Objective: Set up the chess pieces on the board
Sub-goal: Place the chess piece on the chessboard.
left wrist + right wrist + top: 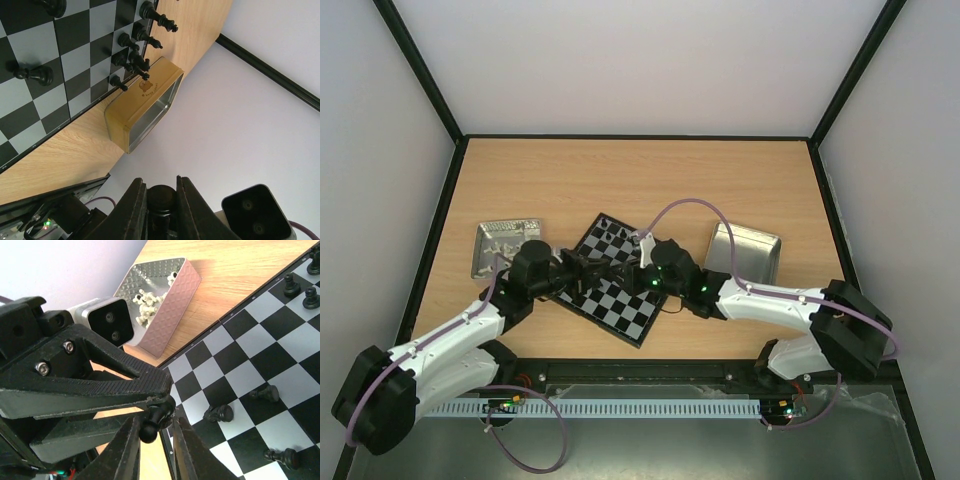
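Observation:
My left gripper (161, 192) is shut on the round base of a black pawn (161, 198) and holds it above the middle of the board (632, 312). My right gripper (156, 417) is open, with its fingers close on either side of the same pawn's (151, 424) head; a gap shows on one side. The two grippers, left (588, 268) and right (625, 270), meet tip to tip over the board. Several black pieces (132, 50) stand in a row along one board edge. Three pawns lie on their sides on the squares (218, 413).
A patterned metal tray (505, 245) with white pieces (150, 300) sits left of the board. An open tin (745, 250) sits to the right; its golden side (145, 110) is close to the row of standing pieces. Black frame rails bound the table.

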Controlling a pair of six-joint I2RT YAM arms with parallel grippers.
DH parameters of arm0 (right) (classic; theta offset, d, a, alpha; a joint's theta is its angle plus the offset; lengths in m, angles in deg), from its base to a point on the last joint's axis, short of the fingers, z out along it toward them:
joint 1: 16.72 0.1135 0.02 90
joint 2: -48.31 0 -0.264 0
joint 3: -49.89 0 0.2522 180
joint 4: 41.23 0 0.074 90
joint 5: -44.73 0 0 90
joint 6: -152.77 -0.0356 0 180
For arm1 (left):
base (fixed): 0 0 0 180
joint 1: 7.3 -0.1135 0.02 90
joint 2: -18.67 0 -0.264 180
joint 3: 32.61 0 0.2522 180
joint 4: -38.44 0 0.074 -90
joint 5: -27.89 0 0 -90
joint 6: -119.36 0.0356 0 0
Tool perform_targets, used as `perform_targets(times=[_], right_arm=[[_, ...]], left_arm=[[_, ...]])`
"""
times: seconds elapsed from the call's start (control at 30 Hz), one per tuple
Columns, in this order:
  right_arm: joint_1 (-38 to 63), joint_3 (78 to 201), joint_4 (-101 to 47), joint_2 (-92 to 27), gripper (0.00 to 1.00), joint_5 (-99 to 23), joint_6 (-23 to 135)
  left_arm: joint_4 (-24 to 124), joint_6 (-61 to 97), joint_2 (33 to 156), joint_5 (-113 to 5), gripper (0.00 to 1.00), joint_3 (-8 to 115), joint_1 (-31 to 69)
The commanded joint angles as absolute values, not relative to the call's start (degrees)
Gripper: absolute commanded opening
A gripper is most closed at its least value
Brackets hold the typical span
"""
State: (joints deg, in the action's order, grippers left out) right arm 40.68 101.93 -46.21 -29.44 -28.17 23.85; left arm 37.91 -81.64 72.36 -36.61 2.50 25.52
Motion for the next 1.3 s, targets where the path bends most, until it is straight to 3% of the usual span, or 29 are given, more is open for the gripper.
perform_targets(times=[0.0, 0.13, 0.27, 0.37, 0.53, 0.8, 1.27], right_arm=[[40.94, 104.59, -45.35, -30.71, 0.14, -30.49, 23.84], [40.93, 106.96, -41.69, -30.67, 0.08, -33.09, 22.30], [40.93, 111.95, -30.58, -31.41, 0.05, -37.85, 21.60], [40.37, 118.03, -16.82, -33.83, 0.05, -40.93, 22.53], [37.70, 127.53, 0.18, -41.80, 0.05, -41.08, 26.89], [35.49, 143.85, 10.24, -57.35, 0.05, -42.15, 32.17], [34.09, 162.44, 15.94, -74.98, 0.06, -48.12, 30.20]], left_arm=[[37.37, -82.20, 71.28, -36.22, 0.11, 2.27, 25.28], [40.35, -79.65, 71.32, -36.60, 0.16, 3.42, 25.46], [47.84, -73.43, 70.91, -39.76, 0.46, 5.38, 25.31], [55.56, -64.93, 70.35, -44.72, 0.58, 7.06, 24.15], [68.66, -50.85, 67.99, -57.42, 0.63, 10.05, 21.87], [76.97, -34.32, 63.83, -68.55, 0.65, 13.41, 20.75], [71.20, -30.15, 66.75, -60.95, 0.67, 8.52, 19.95]])
